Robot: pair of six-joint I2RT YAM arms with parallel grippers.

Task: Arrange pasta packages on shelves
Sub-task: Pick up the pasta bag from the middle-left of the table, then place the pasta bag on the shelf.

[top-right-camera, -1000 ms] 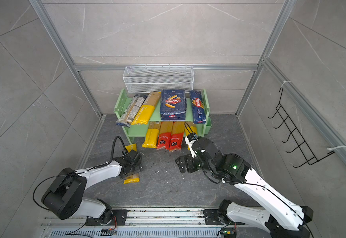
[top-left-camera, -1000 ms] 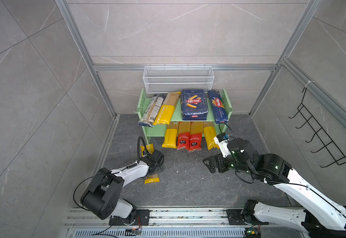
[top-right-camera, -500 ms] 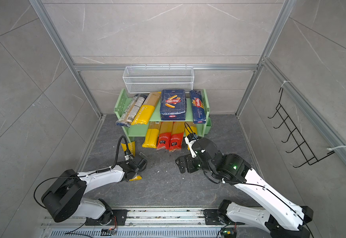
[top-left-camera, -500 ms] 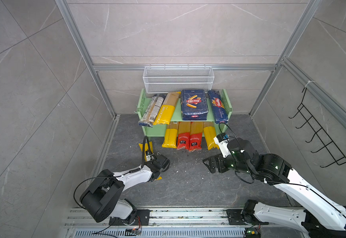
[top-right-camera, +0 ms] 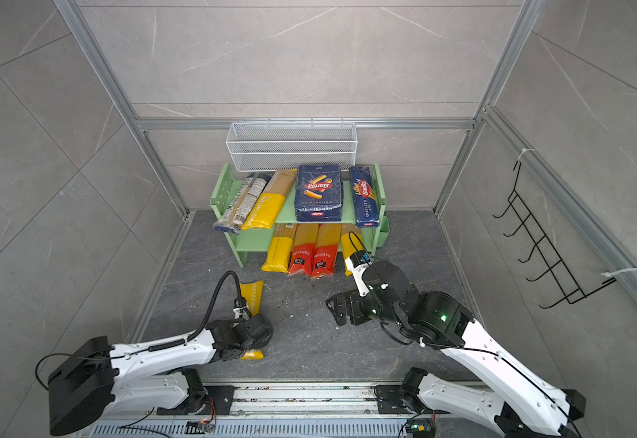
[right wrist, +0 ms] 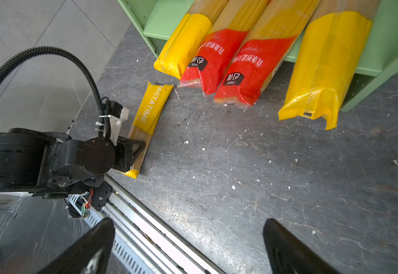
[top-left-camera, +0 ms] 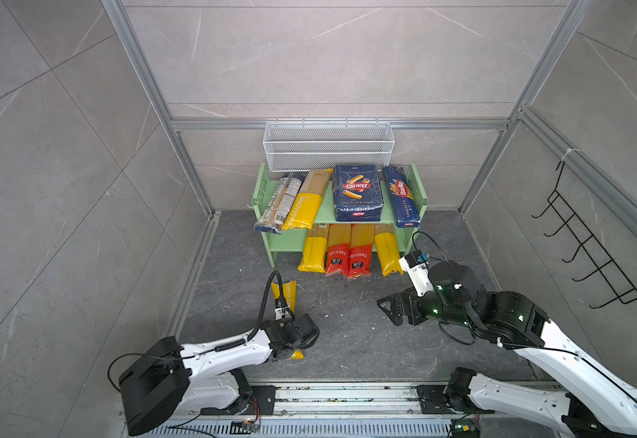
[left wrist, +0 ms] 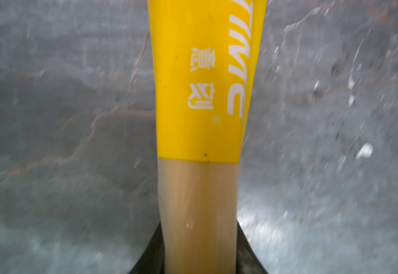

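Rack [top-left-camera: 263,187]: light green, two flat boards, side panels with peg holes, standing against the back wall.
Top board: a clear bag [top-left-camera: 279,201] and a yellow pack [top-left-camera: 303,206] slant over the left front edge. A wide Barilla [top-left-camera: 358,191] lies flat mid-board, and a narrow Barilla [top-left-camera: 402,197] lies at the right panel.
Lower board: two glossy yellow bags [top-left-camera: 313,252] [top-left-camera: 387,250] flank two red bags [top-left-camera: 338,256] [top-left-camera: 360,256]. All four ends hang past the front edge onto the table [top-left-camera: 351,341].
Loose pack [right wrist: 149,111]: a long slim film bag, yellow at the far end and clear over pale spaghetti in the middle, with a yellow tip at the near end. It lies on the table in front of the rack's left leg, apart from it.
Left end effector [left wrist: 199,256]: clamped on the loose pack's clear middle part.
Right end effector [right wrist: 188,246]: jaws wide apart, holding nothing, in front of the rack's right end.
Change: a second ago the left jaws stood apart farther up the pack. They have since slid away from the rack and closed. The right arm has moved slightly toward the front right.
Table surface: dark veined stone, scattered with white specks [right wrist: 233,187].
Room: the lower board's left end is bare green. Open stone lies between the rack's front and both arms.
Edges: a white mesh basket [top-left-camera: 328,146] sits above and behind the rack.
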